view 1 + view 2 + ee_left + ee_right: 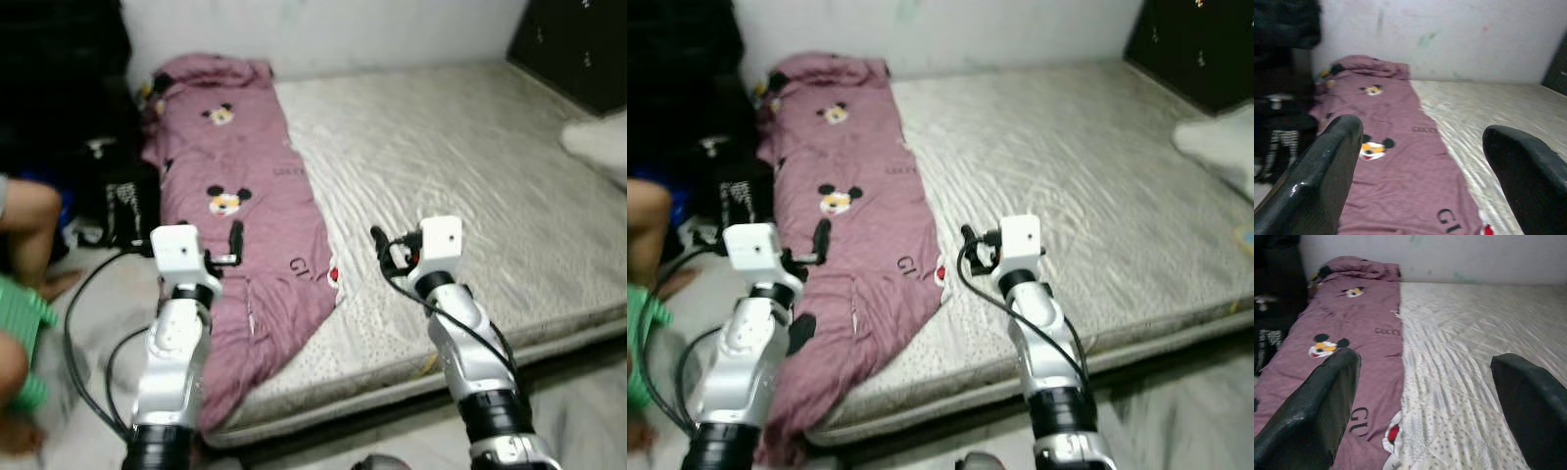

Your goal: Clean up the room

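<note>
**Left eye view: both grippers hover over the blanket end of the mattress**

Left eye view shows a mauve blanket (240,211) lying along the mattress (470,166) on its left side, bunched near the wall and spilling over the mattress's near corner. The left gripper (233,247) hangs above the blanket's lower end, fingers spread apart with nothing between them. The right gripper (384,253) hangs above the mattress just beside the blanket's edge, also spread and empty. A person's leg (29,211) sits left of the mattress. A risk, as I judge it: pinching only a thin fold would let the blanket slip off, and the dangling part could snag the cable (83,323) beside the mattress.
</note>
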Controlling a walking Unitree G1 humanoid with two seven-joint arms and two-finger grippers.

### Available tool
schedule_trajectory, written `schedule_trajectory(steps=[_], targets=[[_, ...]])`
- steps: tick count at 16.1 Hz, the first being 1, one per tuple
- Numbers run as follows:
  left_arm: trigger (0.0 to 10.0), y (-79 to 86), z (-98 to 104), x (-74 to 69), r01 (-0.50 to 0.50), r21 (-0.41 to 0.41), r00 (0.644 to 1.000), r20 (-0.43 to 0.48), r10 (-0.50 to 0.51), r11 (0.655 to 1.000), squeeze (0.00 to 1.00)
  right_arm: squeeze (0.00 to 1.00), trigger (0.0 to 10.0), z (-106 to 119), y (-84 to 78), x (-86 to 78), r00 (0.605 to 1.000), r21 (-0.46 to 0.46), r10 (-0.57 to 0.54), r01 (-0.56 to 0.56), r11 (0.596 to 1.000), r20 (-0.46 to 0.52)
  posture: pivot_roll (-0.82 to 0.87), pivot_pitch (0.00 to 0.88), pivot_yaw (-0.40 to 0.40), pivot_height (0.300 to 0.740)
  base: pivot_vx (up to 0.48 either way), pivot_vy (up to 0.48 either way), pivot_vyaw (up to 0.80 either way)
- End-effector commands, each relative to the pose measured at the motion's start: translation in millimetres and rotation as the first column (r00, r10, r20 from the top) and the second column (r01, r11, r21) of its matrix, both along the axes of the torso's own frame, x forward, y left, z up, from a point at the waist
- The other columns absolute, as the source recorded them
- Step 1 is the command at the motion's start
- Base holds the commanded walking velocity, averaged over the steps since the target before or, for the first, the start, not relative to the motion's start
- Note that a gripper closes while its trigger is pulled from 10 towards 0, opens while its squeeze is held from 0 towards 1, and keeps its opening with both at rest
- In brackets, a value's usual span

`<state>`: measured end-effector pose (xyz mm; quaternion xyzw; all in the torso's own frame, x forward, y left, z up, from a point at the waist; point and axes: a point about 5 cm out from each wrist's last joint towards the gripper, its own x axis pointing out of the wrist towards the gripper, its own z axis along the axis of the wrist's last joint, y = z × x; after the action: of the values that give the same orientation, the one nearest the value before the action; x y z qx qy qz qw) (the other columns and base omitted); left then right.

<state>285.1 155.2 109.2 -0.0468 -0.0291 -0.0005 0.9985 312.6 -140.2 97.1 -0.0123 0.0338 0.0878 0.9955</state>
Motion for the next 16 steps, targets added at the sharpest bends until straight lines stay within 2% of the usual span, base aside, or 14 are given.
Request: schedule_trajectory(steps=[1,3,9,12,16], targets=[[10.0,5.1,-2,-0.6,-0.023,0.005,1.0,-0.008,0.023,1.0,0.0,0.0,10.0,3,6.2,1.0,1.0,-0.002,0.017,-0.017,1.0,0.018,-0.11,0.0,-0.002,0.74,0.0,0.0,0.79],[10.0,4.8,0,-0.3,-0.027,0.047,1.0,-0.002,0.027,0.999,0.0,0.0,10.0,3,4.7,2.1,1.0,0.004,0.01,-0.01,1.0,0.01,-0.11,0.0,-0.006,0.74,0.0,0.0,0.79],[10.0,15.4,-1,-2.4,-0.064,0.048,0.998,-0.017,0.065,0.997,0.0,0.0,10.0,4,5.3,3.7,1.0,0.039,-0.007,0.007,0.999,0.01,-0.1,0.0,-0.009,0.74,0.0,0.0,0.0],[10.0,16.3,-2,-2.5,-0.059,0.047,0.998,-0.017,0.06,0.997,0.0,0.0,10.0,4,6.0,3.4,1.0,0.054,-0.008,0.008,0.998,0.011,-0.1,0.0,-0.007,0.74,0.0,0.0,0.0],[10.0,15.1,-2,-2.8,-0.05,0.046,0.999,-0.017,0.051,0.998,0.0,0.0,10.0,4,5.9,3.3,1.0,0.058,-0.009,0.009,0.998,0.011,-0.1,0.0,-0.008,0.718,0.0,0.0,0.0]])
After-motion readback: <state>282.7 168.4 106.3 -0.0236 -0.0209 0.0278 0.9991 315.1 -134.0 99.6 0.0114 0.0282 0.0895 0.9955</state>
